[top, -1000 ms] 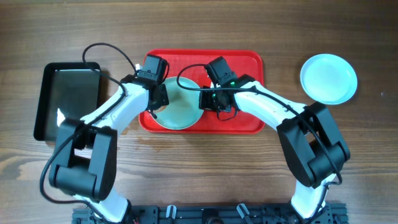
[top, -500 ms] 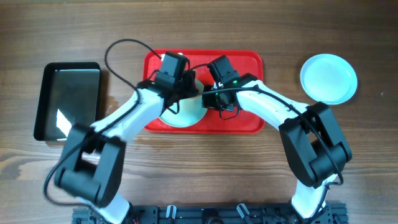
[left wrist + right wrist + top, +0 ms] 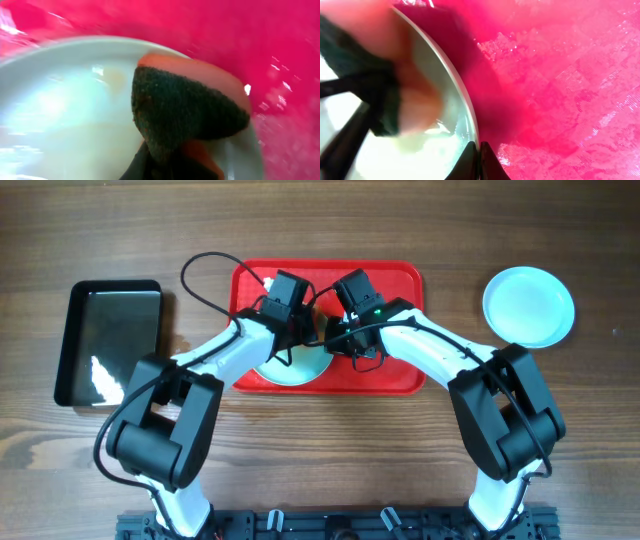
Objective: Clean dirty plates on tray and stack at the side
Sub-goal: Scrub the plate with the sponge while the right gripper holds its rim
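Note:
One pale mint plate [image 3: 288,370] lies on the red tray [image 3: 392,288]. My left gripper [image 3: 303,328] is over the plate's right part, shut on a sponge [image 3: 186,111] with an orange body and a dark green scouring face, pressed onto the plate [image 3: 60,125]. My right gripper [image 3: 332,345] is shut on the plate's right rim; its fingertips [image 3: 479,154] pinch the thin edge of the plate [image 3: 432,157] above the tray [image 3: 560,90]. A second plate [image 3: 528,305] lies on the table at the right. No third plate shows.
A black glossy tray [image 3: 108,340] stands on the wooden table at the left. The left arm's cable [image 3: 205,275] loops over the red tray's left edge. The two wrists are close together above the red tray's middle.
My left gripper has swept the sponge rightward across the plate, from its left edge to near the right gripper. The right gripper has kept its hold on the rim.

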Controlling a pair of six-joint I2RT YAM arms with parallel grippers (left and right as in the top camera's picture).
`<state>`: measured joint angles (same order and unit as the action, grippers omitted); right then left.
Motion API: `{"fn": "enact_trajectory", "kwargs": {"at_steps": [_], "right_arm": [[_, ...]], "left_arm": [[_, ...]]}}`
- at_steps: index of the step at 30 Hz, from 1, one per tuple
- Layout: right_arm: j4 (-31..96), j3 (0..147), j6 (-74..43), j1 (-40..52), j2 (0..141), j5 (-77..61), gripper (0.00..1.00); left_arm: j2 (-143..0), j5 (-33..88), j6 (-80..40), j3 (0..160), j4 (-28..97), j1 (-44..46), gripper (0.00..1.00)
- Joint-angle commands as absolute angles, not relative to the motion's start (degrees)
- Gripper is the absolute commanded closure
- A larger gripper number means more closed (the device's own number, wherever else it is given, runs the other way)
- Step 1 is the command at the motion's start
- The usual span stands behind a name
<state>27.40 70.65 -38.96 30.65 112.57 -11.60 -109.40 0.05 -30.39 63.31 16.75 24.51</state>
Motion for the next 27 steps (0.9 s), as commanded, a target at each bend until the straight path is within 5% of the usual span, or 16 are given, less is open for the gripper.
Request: {"fn": "enact_trajectory", "kwargs": {"at_steps": [1,16,27], "right_arm": [[28.2,70.6,-39.2,30.4,111.6,-10.4,0.96],[28.4,70.6,-40.5,30.4,111.6,-9.0,0.96],[29.0,70.6,-40.7,30.4,111.6,-8.6,0.96]], "left_arm": [[-111.9,-11.7,-30.5,62.2,19.0,19.0,0.96],[-105.3,-14.9,-30.5,62.3,37.8,13.6,0.96],[-91.9,-16.0,-30.5,62.3,39.9,13.6,0.96]]}}
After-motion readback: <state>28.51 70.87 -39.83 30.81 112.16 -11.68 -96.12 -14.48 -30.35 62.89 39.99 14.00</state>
